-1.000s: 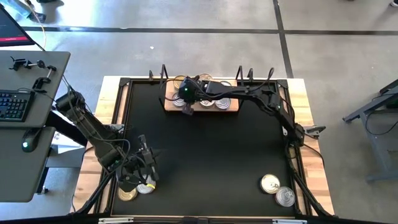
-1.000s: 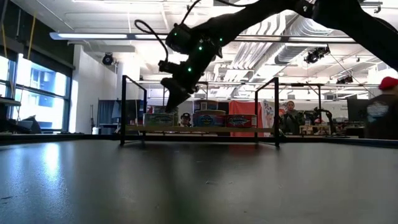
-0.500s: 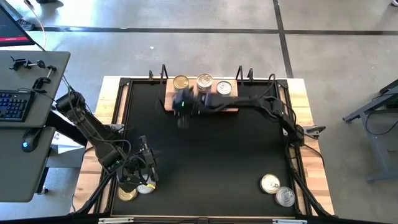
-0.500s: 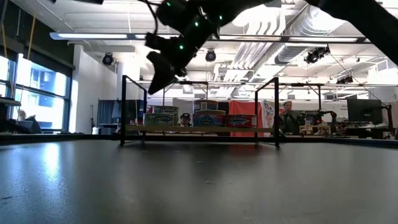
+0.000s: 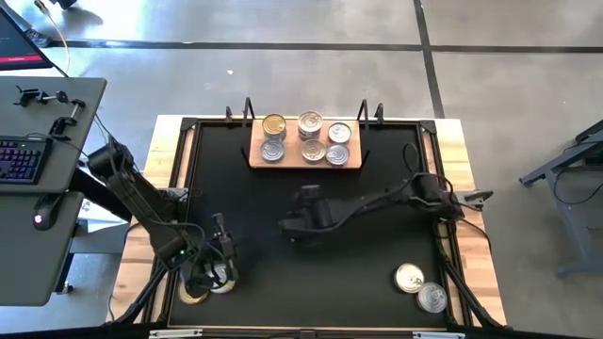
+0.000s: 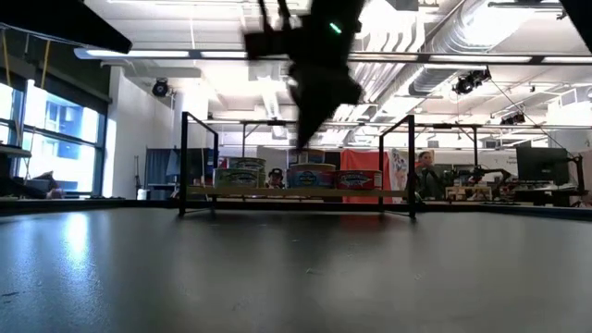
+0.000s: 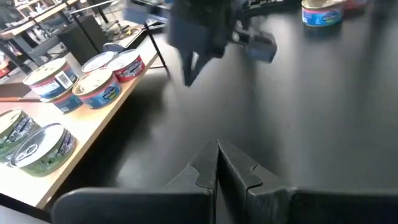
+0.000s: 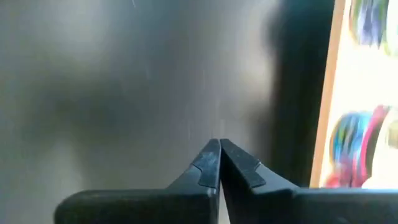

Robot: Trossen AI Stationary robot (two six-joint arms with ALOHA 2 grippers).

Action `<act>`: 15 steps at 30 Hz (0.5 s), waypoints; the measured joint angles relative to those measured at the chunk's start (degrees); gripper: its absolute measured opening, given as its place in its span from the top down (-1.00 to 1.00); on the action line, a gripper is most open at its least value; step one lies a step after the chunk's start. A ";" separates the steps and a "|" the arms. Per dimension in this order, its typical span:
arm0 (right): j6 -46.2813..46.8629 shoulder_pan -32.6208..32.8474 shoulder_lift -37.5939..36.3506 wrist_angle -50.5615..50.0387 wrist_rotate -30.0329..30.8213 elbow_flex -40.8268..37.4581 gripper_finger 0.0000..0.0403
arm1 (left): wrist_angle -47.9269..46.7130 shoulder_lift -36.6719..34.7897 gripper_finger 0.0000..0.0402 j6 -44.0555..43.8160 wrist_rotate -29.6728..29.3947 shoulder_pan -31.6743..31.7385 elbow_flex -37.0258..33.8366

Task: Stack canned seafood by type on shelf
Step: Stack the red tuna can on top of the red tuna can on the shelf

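Although the tins carry printed side bands, green on some, blue on others and red-pink on one at the shelf's right end in the low view, no lettering on them can be read. The shelf [image 5: 304,158] sits at the upper centre of the high view with seven cans [image 5: 305,137] on it in two rows of three spots, the back middle one holding a stack of two. Two more cans [image 5: 420,287] lie at the lower right, and two cans [image 5: 209,284] at the lower left. The right gripper [image 5: 290,225] hangs over bare black table [image 5: 377,254] at the middle of the frame, below the shelf and well apart from every tin; its fingers [image 8: 219,165] are pressed together and hold nothing. The left gripper [image 5: 220,235] sits at the lower left, just above the pair of tins there, its jaws likewise closed and empty in the left wrist view.
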 joint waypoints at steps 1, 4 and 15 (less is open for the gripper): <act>2.38 0.63 -1.14 0.16 1.12 -3.42 1.00 | 0.53 0.39 1.00 -0.03 -0.15 0.28 0.00; 12.42 2.40 -6.79 7.61 3.78 -17.40 1.00 | 1.03 1.62 1.00 -0.92 -0.15 1.18 -0.04; 34.91 10.30 -21.59 58.70 4.17 -59.65 1.00 | 2.96 4.98 1.00 8.13 22.33 12.51 3.16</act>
